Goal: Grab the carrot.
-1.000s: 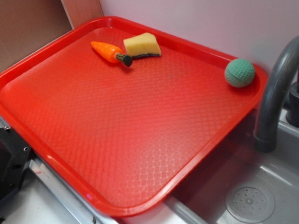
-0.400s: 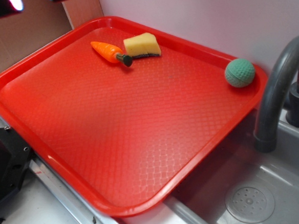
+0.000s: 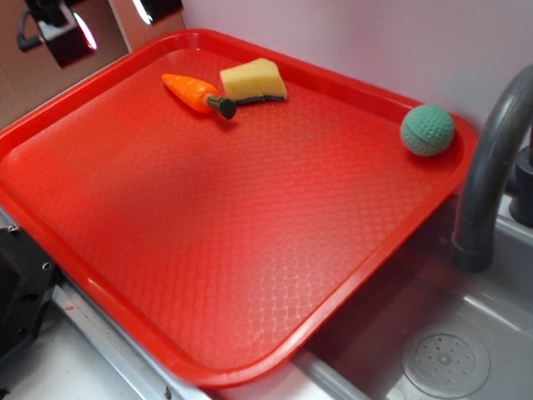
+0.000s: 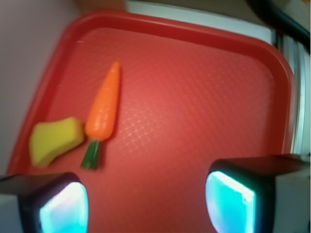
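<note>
Carrot [image 3: 197,93] flat on red tray [image 3: 244,253] near its far edge, dark stub near the yellow wedge [image 3: 253,79]. Gripper [image 3: 106,13] above tray's far-left corner, fingers [image 4: 58,206] spread wide, holding nothing. Green ball [image 3: 427,130] by tray's right rim.

The carrot [image 3: 193,91] [image 4: 103,106] is a small orange plastic toy, tapering to a point at one end and capped by a dark green stub at the other. It lies flat on its side near the far left corner of the red tray [image 3: 244,253], pointed tip toward the left edge, stub toward the middle.
</note>
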Tool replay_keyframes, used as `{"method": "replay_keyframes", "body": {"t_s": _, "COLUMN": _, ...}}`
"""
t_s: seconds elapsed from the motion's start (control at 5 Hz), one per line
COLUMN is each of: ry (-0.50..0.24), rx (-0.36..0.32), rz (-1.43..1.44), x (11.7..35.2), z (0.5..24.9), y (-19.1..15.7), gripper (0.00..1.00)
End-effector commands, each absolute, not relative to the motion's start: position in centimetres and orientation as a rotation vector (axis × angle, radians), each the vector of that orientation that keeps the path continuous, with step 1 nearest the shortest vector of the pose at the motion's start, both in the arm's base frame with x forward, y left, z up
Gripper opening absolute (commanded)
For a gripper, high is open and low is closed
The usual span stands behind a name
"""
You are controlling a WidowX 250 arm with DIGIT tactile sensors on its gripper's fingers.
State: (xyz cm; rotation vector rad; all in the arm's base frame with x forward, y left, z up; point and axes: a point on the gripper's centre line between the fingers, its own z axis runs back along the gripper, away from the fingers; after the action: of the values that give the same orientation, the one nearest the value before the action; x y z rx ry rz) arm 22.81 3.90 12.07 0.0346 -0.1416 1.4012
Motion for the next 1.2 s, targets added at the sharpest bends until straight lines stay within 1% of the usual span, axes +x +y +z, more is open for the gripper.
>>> {"method": "replay_keyframes", "body": {"t_s": 0.0, "ry": -0.207, "rx": 0.093, "rz": 1.551, "x": 26.2, "z": 9.5, "y": 10.2, "gripper": 1.00}}
{"method": "replay_keyframes", "body": {"t_s": 0.2, "ry": -0.252, "rx": 0.150, "rz": 1.602, "x": 27.5, "z": 6.8, "y": 10.9, "gripper": 1.00}}
{"method": "replay_keyframes", "body": {"t_s": 0.4, "ry": -0.221, "rx": 0.188, "rz": 1.552, "x": 28.2, "z": 4.8, "y": 9.8, "gripper": 1.00}}
{"method": "replay_keyframes", "body": {"t_s": 0.6, "ry": -0.167, "rx": 0.155, "rz": 1.470, "x": 29.0, "z": 3.1, "y": 8.1, "gripper": 1.00}}
{"method": "replay_keyframes", "body": {"t_s": 0.8, "ry": -0.164, "rx": 0.150, "rz": 1.394, "x": 29.3, "z": 2.5, "y": 5.9, "gripper": 1.00}}
{"method": "replay_keyframes", "body": {"t_s": 1.0, "ry": -0.195, "rx": 0.194, "rz": 1.418, "x": 28.7, "z": 2.3, "y": 5.2, "gripper": 0.00}}
